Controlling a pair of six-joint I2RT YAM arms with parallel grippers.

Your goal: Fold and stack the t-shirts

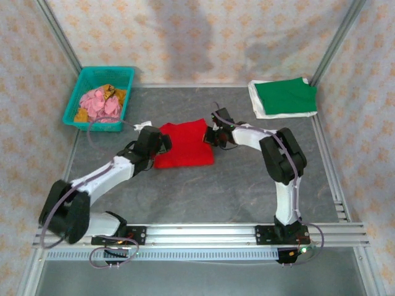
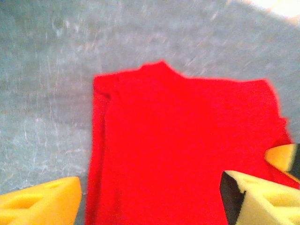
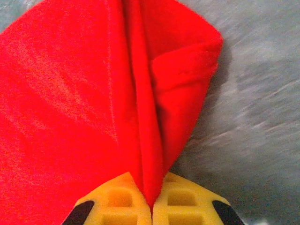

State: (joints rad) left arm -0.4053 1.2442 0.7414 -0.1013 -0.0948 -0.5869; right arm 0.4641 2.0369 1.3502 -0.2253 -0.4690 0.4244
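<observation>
Right wrist view: the right end effector [image 3: 151, 206] is clamped shut on a raised ridge of the bright red folded cloth t-shirt [image 3: 70, 93], with the cloth pinched between its yellow pads. The left end effector [image 2: 150, 206] stands wide, holding nothing, at the shirt's left edge.

The shirt lies mid-way across the flat grey surface [image 1: 203, 197]. It is well apart from the dark green folded t-shirt [image 1: 285, 95], which is stacked on a white folded t-shirt [image 1: 254, 102] at the far right corner.

Judgement: the cloth is light, limp and not fragile. Its layers will sag and part unless gripped at folded edges or corners, on both sides together. The packet is nearly square, and its slightly longer axis appears to run left to right. Neckline direction cannot be told.
</observation>
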